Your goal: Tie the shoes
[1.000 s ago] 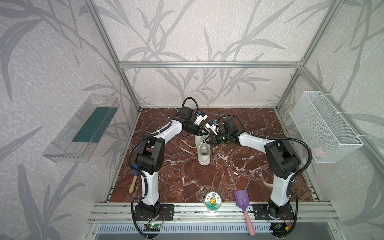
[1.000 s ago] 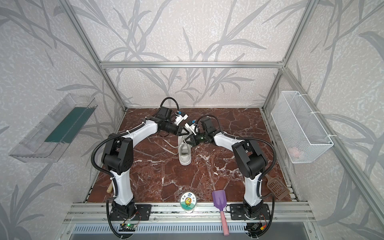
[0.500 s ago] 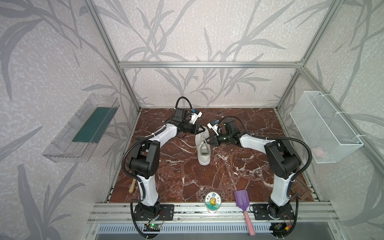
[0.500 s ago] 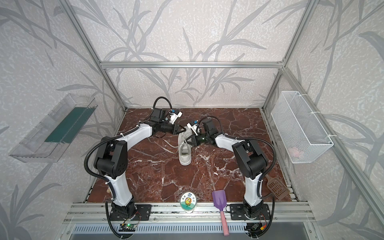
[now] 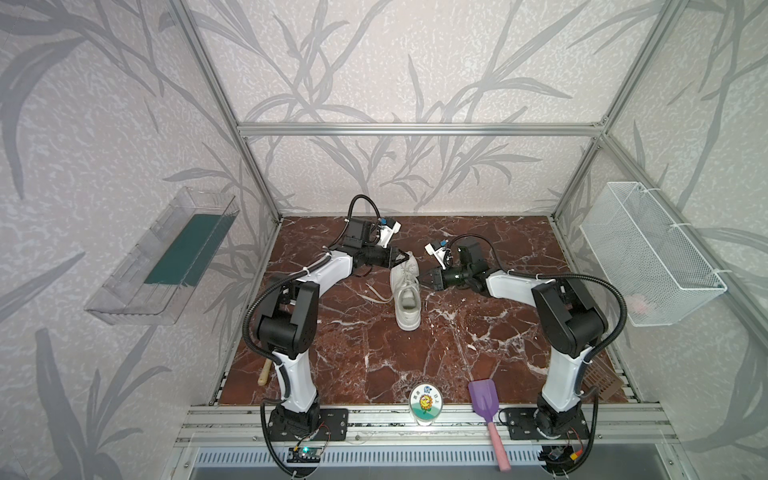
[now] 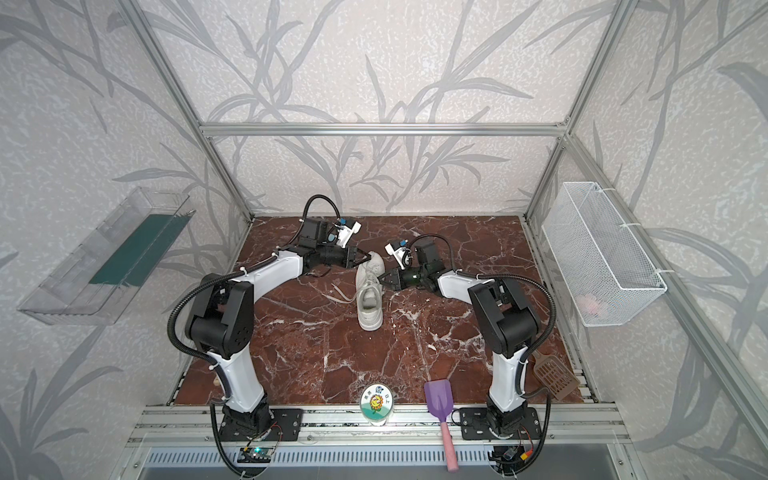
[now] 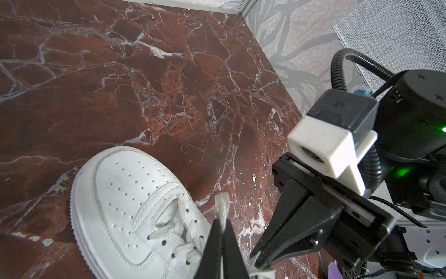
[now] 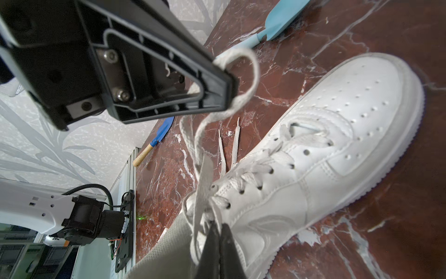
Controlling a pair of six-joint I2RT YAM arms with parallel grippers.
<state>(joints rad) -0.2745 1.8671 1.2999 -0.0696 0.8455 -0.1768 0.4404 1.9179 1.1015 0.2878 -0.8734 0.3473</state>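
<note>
Hands now drawn apart vs a sec ago: L hand [image 5: 404,260] clamps a lace loop [image 8: 255,75] by the toe. R hand [image 5: 427,282] pinches the other lace [image 8: 204,178] beside the sneaker [image 5: 406,299], mid-surface [image 5: 457,353]. Knot prob. cinching, not snug yet.

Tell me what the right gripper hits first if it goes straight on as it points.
Most likely the sneaker: the right gripper, shut on a lace, points at its laced side, almost touching.
</note>
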